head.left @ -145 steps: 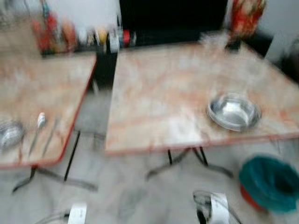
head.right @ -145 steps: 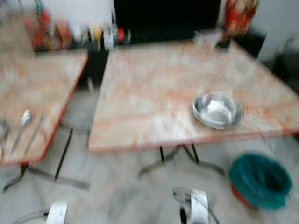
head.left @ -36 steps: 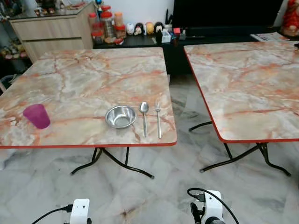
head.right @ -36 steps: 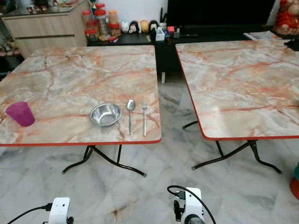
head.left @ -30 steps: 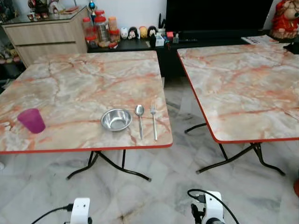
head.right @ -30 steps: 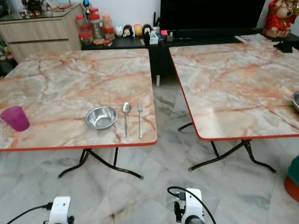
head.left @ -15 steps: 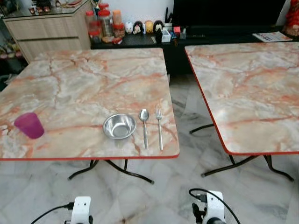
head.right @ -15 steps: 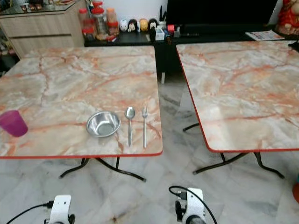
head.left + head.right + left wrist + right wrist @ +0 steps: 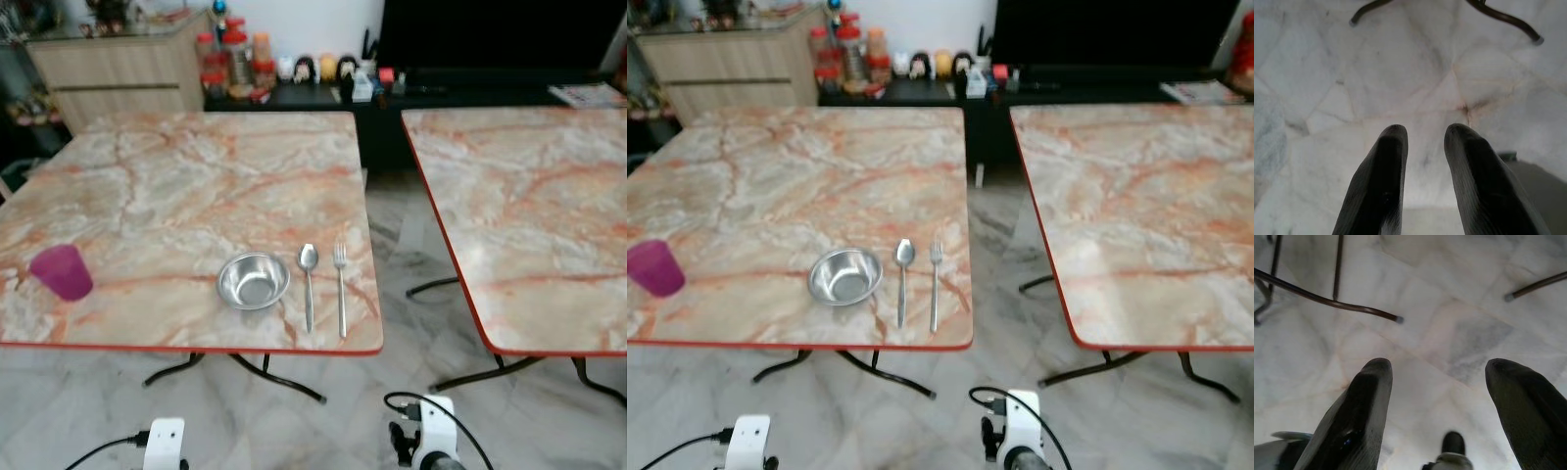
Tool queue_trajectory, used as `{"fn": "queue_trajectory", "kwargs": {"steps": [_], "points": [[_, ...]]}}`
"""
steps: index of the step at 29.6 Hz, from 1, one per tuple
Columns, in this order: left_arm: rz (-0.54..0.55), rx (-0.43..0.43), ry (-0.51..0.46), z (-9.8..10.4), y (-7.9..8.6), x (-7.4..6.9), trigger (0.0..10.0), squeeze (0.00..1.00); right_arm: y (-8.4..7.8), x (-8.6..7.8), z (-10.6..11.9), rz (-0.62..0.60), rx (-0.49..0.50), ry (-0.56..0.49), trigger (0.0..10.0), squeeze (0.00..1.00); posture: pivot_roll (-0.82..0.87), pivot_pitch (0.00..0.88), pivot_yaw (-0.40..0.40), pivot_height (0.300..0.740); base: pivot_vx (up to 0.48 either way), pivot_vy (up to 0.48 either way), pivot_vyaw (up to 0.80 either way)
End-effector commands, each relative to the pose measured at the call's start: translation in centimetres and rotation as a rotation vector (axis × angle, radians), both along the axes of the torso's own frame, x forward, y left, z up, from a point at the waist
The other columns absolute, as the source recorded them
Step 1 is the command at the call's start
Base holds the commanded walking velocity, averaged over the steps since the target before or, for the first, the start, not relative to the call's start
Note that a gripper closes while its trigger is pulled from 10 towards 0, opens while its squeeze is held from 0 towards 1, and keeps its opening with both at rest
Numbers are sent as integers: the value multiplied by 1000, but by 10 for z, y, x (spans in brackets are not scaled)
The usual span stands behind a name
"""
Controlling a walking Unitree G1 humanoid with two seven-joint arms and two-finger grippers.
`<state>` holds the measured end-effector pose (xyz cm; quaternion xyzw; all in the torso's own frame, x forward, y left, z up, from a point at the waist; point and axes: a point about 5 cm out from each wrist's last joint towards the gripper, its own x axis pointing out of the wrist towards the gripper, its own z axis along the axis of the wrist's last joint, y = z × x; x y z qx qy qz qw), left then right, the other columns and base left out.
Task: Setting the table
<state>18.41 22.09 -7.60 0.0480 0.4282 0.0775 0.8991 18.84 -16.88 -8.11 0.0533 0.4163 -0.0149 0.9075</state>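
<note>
On the left marble table [image 9: 176, 186], near its front edge, stand a small steel bowl [image 9: 253, 280], a spoon [image 9: 308, 284] and a fork [image 9: 340, 290] side by side. A purple cup [image 9: 62, 271] sits at the table's front left. Both arms hang low in front of the table, with their white wrists [image 9: 165, 446] [image 9: 431, 446] at the picture's bottom edge. My left gripper [image 9: 1422, 129] points at the floor with a small gap between its fingers and nothing in it. My right gripper [image 9: 1440, 364] is wide open over the floor, holding nothing.
A second marble table [image 9: 529, 206] stands to the right, with a floor gap between the two. Black table legs [image 9: 1327, 301] cross the marble floor under the left table. Behind are a wooden cabinet [image 9: 118, 69], jars [image 9: 235, 61] and a dark TV unit [image 9: 470, 83].
The camera has shifted, so the whole scene sits a little lower and to the right. The bowl, spoon, fork and cup keep their places on the table.
</note>
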Motion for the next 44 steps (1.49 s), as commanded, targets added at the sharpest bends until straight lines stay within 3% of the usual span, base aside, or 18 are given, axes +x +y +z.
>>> {"fn": "queue_trajectory", "kwargs": {"steps": [1,7,11,12,13,14,16,17,23,24,26,27,30,32,33,37,40,44], "points": [[21,25,6,-3,6,-11,10000,0,-2,-4,-2,2,-5,14,10000,0,45,0,33,727,0,0,0],[153,92,-133,7,33,-19,10000,0,-2,-6,-3,1,-4,18,10000,0,55,0,33,727,0,0,0],[316,154,-325,26,62,-26,10000,0,-2,-8,-4,21,-11,32,10000,0,89,0,27,727,0,0,0],[370,194,-449,43,76,-27,10000,0,0,-7,-4,29,-11,31,10000,0,99,0,25,727,0,0,0],[370,194,-449,43,76,-27,10000,0,0,-7,-4,29,-11,31,10000,0,99,0,25,727,0,0,0],[395,251,-547,61,86,-25,10000,0,1,-6,-3,36,-9,28,10000,0,107,0,24,727,0,0,0],[430,305,-642,81,97,-20,10000,0,3,-4,-2,47,-8,26,10000,0,112,0,21,727,0,0,0],[457,332,-723,101,104,-10,10000,0,3,-3,-2,55,-8,24,10000,0,116,0,18,727,0,0,0],[464,340,-750,107,106,-8,10000,0,3,-2,-2,56,-8,23,10000,0,116,0,18,727,0,0,0],[443,328,-868,136,106,19,10000,0,3,-1,-1,57,-10,21,10000,0,117,0,14,727,0,0,0],[383,285,-1057,187,96,55,10000,0,2,1,0,47,-13,18,10000,0,109,0,18,727,0,0,0],[315,221,-1139,212,81,74,10000,0,0,1,0,30,-13,15,10000,0,101,0,22,727,0,0,0],[253,162,-1161,222,65,86,10000,0,-1,1,0,21,-13,14,10000,0,92,0,24,727,0,0,0],[110,40,-1174,235,31,107,10000,0,-1,-1,-1,13,-11,17,10000,0,88,0,27,727,0,0,0],[84,7,-1170,238,24,111,10000,0,-2,-2,-1,8,-11,18,10000,0,80,0,28,727,0,0,0],[20,-52,-1171,246,9,121,10000,0,-2,-3,-2,5,-10,21,10000,0,75,0,29,727,0,0,0],[-33,-125,-1101,246,-5,131,10000,0,-3,-5,-3,-5,-11,26,10000,0,75,0,29,727,0,0,0],[-94,-132,-1036,247,-19,143,10000,0,-3,-5,-3,-8,-11,26,10000,0,70,0,31,727,0,0,0]]}}
